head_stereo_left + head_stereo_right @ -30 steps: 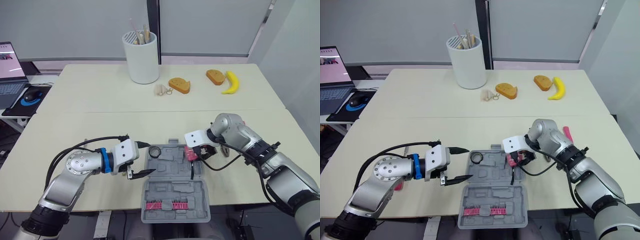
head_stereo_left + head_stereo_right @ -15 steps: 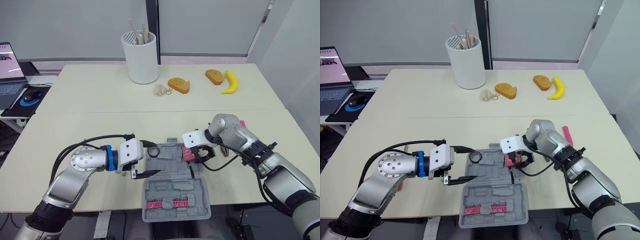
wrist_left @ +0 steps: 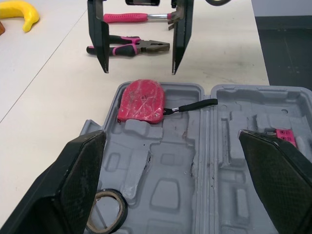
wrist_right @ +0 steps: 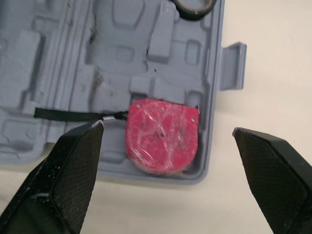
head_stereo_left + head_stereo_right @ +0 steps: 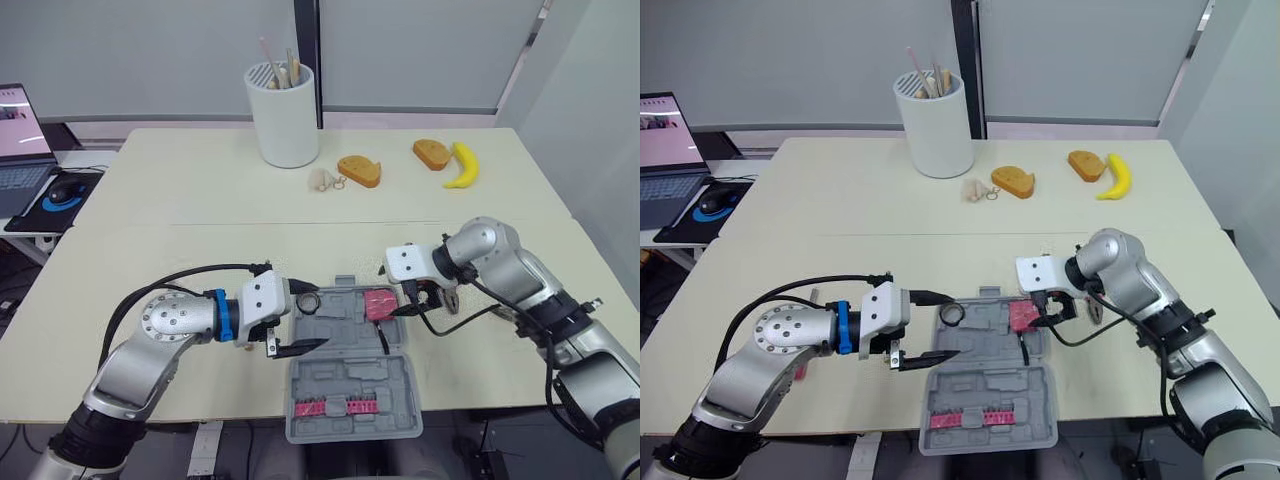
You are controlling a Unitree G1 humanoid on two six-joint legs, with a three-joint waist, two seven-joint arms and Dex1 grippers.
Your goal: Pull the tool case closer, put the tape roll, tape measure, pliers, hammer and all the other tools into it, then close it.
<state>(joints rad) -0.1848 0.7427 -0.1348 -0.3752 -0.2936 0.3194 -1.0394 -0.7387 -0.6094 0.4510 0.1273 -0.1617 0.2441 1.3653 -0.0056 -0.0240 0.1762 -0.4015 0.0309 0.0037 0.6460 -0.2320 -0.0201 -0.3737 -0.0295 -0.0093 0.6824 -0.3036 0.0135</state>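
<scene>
The tool case is seen lying open at the counter's near edge, the left jaws held wide apart and empty at its left side, near the tape roll in its far left pocket. The tape measure is lodged in the far right pocket, the right jaws spread empty just beside it; pliers and hammer are seen lying on the counter beyond.
</scene>
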